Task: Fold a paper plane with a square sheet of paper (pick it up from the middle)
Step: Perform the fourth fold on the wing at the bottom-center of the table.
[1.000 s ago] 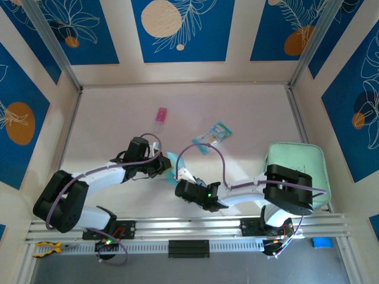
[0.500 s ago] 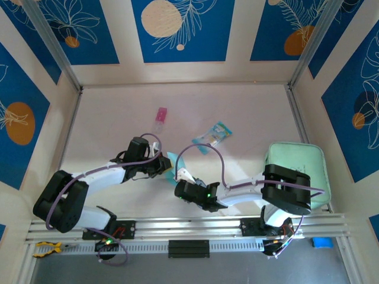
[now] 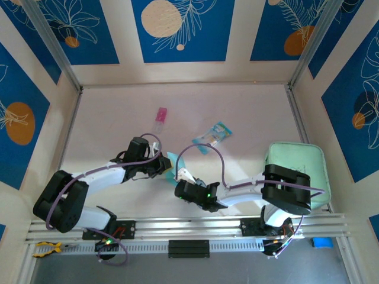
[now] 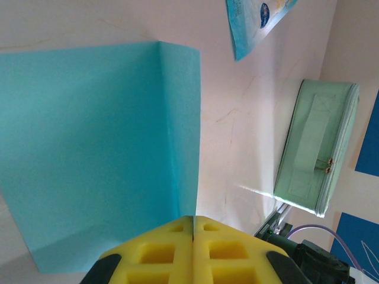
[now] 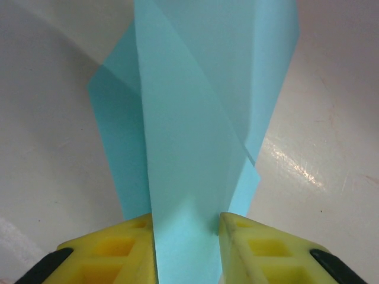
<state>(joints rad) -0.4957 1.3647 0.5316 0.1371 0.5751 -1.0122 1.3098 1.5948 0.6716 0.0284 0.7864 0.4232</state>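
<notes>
The left gripper is squeezed tight, and it looks to pinch the edge of the square sheet of paper right where the fold line starts. The fold runs straight out ahead of its pads. The right gripper holds the same sheet between its fingers, with the paper's long way pointing straight ahead too. The sheet sits between both grippers, touching each, so neither arm is nearer.
</notes>
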